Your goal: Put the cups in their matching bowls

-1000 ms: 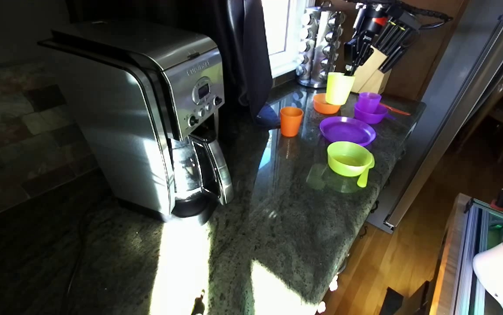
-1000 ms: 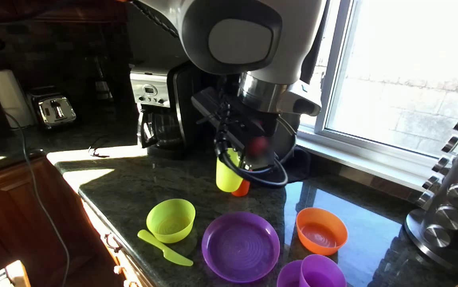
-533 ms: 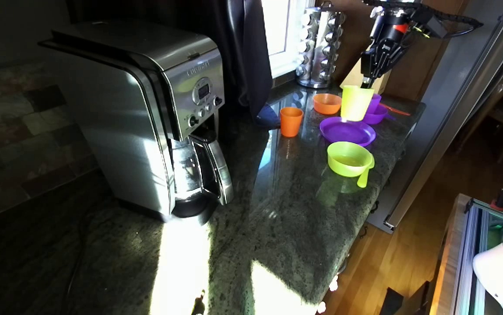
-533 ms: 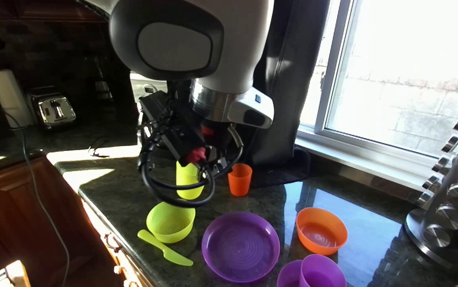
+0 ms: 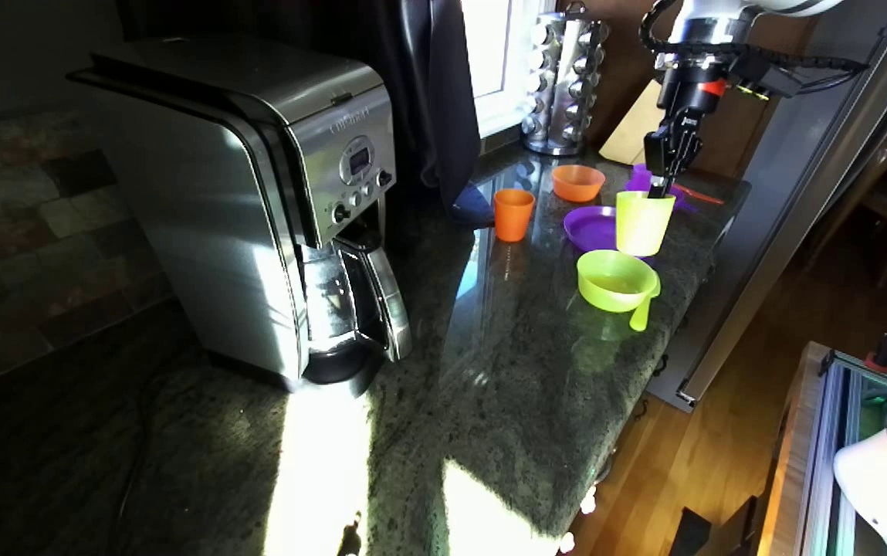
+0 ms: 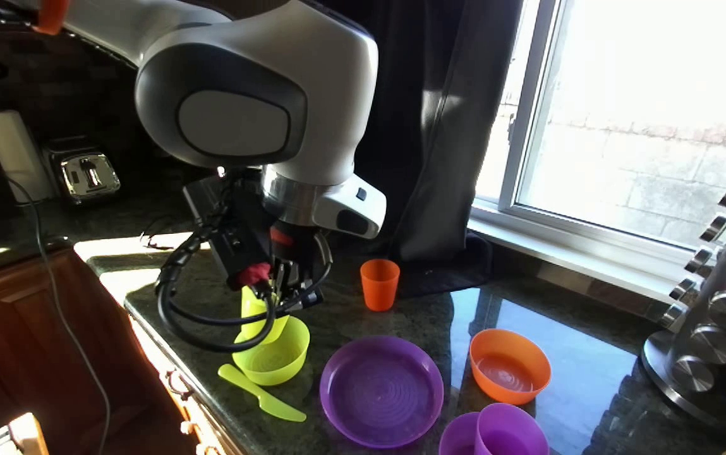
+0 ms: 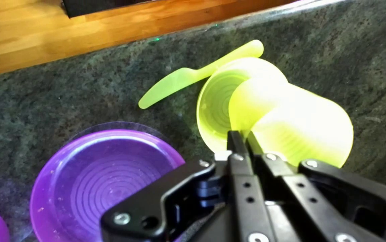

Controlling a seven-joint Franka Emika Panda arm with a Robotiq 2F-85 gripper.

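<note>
The yellow-green tumbler (image 5: 644,225) hung above the bench (image 5: 505,386), mouth up with a slight lean, so brightly lit in the wrist view that part of its wall washed out to white. The end effector (image 7: 243,137) was grasping it, two fingers pinched close together on the wall at its rim. In both exterior views the tumbler overlapped the lime green bowl (image 5: 605,297); whether it hung squarely over the hollow could not be told. The orange tumbler (image 6: 380,285) stood upright, well apart from the orange bowl (image 6: 507,363). The purple tumbler (image 6: 511,431) overlapped the purple bowl (image 6: 456,436), both cut off by the frame in an exterior view.

The lime green bowl and, just beside it, a lime plastic knife (image 6: 261,395) lay near the bench's edge, with wooden floor (image 7: 78,33) beyond. A purple plate (image 6: 381,392) sat between the lime green bowl and the orange bowl, with a strip of stone on either side. A longer stretch of stone ran toward the steel coffee maker (image 5: 258,216).

The bench was dark, speckled and polished, mirroring the window (image 6: 647,126). Concentric rings marked the round plate, and the tumblers tapered toward their bases.
</note>
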